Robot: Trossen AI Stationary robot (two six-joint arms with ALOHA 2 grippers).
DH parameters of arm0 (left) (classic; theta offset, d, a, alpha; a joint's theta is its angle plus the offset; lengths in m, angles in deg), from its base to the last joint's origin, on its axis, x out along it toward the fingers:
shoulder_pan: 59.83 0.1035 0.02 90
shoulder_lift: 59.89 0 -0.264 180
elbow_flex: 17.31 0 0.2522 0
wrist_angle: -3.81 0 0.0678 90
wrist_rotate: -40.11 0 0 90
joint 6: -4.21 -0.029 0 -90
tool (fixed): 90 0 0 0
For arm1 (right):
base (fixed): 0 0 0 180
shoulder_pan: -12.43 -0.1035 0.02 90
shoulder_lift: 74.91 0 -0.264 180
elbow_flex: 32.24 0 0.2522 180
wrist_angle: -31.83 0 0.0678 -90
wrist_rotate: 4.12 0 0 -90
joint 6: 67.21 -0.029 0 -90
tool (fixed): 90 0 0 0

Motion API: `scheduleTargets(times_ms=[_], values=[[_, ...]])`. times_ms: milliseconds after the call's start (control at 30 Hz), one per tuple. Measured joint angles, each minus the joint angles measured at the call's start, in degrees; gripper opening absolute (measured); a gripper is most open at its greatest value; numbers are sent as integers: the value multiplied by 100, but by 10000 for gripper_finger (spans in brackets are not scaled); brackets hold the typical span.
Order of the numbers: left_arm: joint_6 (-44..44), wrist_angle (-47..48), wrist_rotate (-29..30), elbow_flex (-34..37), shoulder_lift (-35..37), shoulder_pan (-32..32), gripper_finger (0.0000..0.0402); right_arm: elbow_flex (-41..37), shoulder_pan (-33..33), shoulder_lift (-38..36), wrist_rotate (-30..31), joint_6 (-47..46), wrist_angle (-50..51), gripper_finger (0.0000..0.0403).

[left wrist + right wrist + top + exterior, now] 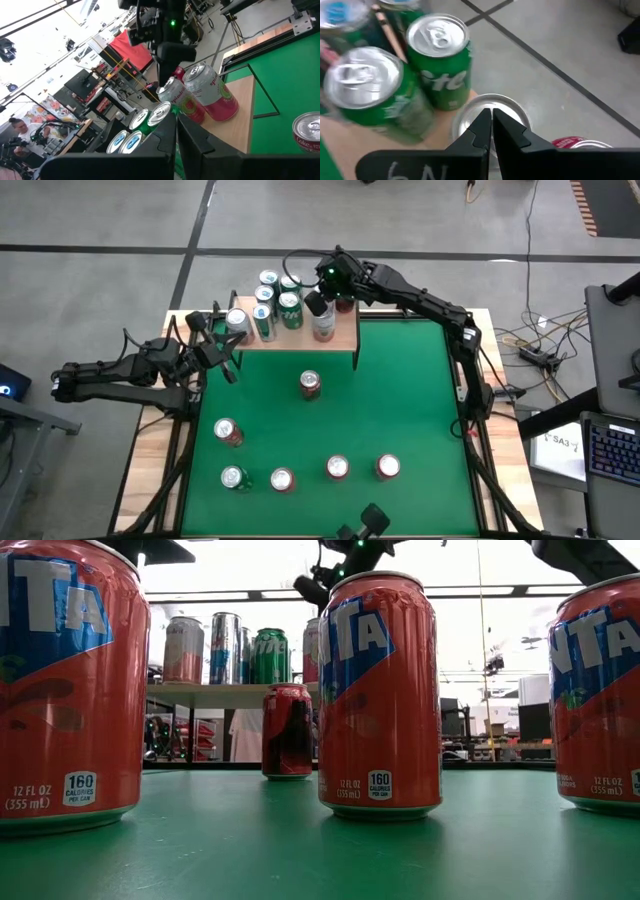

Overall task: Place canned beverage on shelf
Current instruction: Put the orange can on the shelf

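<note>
The right pincer (491, 119), fingers pressed together and empty, hovers over a silver can top (492, 112) on the shelf (345, 335), partly hiding it, while the left pincer (176, 131), also together, sits at the shelf's left end, masking nearby cans.

Two dark jointed arms with black cables; green light on right wrist (327, 274).

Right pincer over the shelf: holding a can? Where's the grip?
Nothing held. The right pincer is shut on itself, hovering just above a silver can top on the shelf. The left pincer is shut and empty too.
</note>
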Motion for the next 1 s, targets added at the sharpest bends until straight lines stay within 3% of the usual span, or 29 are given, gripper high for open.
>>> scheduleTargets(times_ms=[1000], values=[[2,2,-2,0,0,0,0,11,-253,-31,-177,-366,529,9]])
